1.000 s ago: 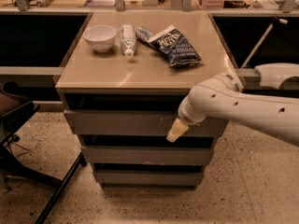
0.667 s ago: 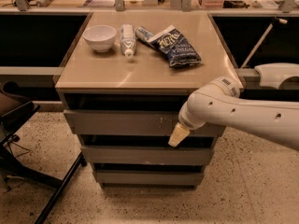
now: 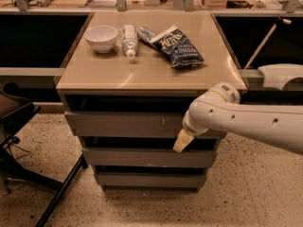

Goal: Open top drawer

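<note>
A dark chair (image 3: 16,119) stands at the far left on the speckled floor (image 3: 246,197). Beside it is a low cabinet (image 3: 142,74) whose tan top carries a white bowl (image 3: 101,37), then a white tube (image 3: 129,39) lying with its cap toward the camera, then a blue bag (image 3: 176,45) lying flat. Under the top, below a dark gap, sits the top drawer (image 3: 123,124), a wide grey front with small white scratches right of centre. Two narrower fronts are stacked beneath it. The arm (image 3: 246,119) comes in from the right edge. Its white forearm runs nearly level toward the cabinet, then bends at a rounded wrist in front of the drawer's right end. From there the cream gripper (image 3: 182,141) points down and to the left. Its tip is at the lower edge of the top drawer, over the dark gap above the second front. Whether it is parted or closed, I cannot tell.
</note>
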Tool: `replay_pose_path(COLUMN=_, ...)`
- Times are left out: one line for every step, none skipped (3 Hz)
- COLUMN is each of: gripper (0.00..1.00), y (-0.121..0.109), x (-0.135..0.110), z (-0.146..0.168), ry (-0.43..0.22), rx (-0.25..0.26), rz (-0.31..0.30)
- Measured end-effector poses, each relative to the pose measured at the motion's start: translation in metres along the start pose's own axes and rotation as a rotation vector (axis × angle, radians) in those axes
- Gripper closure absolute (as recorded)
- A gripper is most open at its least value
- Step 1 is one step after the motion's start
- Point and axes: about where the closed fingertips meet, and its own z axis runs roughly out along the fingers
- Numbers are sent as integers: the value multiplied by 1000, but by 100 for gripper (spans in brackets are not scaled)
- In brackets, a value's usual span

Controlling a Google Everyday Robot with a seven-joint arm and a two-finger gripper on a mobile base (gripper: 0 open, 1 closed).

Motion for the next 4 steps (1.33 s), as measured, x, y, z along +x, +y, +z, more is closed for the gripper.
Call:
replay_pose_path(gripper=19, y=0, x=0, z=0, ry=0, rx=0, rz=0)
replay_pose_path(gripper=42, y=0, x=0, z=0, ry=0, rx=0, rz=0)
replay_pose_path(gripper=65, y=0, x=0, z=0, ry=0, rx=0, rz=0)
replay_pose_path(gripper=89, y=-3, x=-2, z=-8, ry=0, rx=0, rz=0)
